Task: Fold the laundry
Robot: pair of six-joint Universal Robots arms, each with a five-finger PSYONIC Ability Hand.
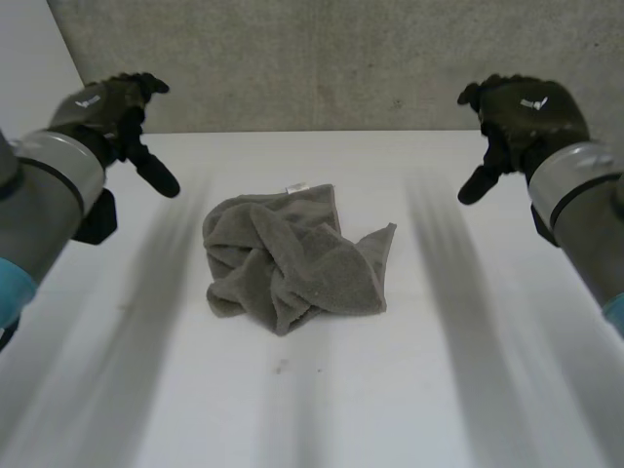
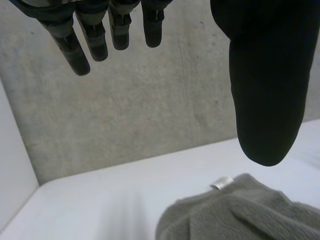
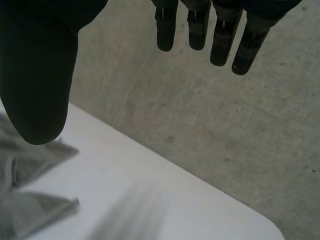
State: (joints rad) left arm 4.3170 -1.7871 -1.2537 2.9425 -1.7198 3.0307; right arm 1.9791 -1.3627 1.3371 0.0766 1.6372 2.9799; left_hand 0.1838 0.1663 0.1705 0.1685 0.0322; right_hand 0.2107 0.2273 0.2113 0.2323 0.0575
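Head view:
- We list one grey towel (image 1: 292,258), crumpled in a heap at the middle of the white table (image 1: 439,390). A small white label (image 1: 295,187) sits at its far edge.
- The left hand (image 1: 112,112) hangs above the table's far left side, well apart from the towel.
- The right hand (image 1: 522,117) hangs above the far right side, equally apart from it.
- A grey concrete wall (image 1: 341,58) stands behind the table.

Left wrist view:
- We record the left hand's fingers (image 2: 80,45) as straight and spread, with the thumb (image 2: 267,90) set apart from them. The hand is released and grasps nothing.
- Below the thumb lies the towel's bunched edge, with the white label on its far edge.
- Bare table runs from the towel to the wall.

Right wrist view:
- We record the right hand's fingers (image 3: 220,35) as straight and loose, with the thumb (image 3: 37,75) held wide of them. It too is released and grasps nothing.
- Under the thumb lie rumpled folds of the towel, flat on the table and out of contact with the hand.
- The table's rounded corner meets the wall beyond the fingertips.
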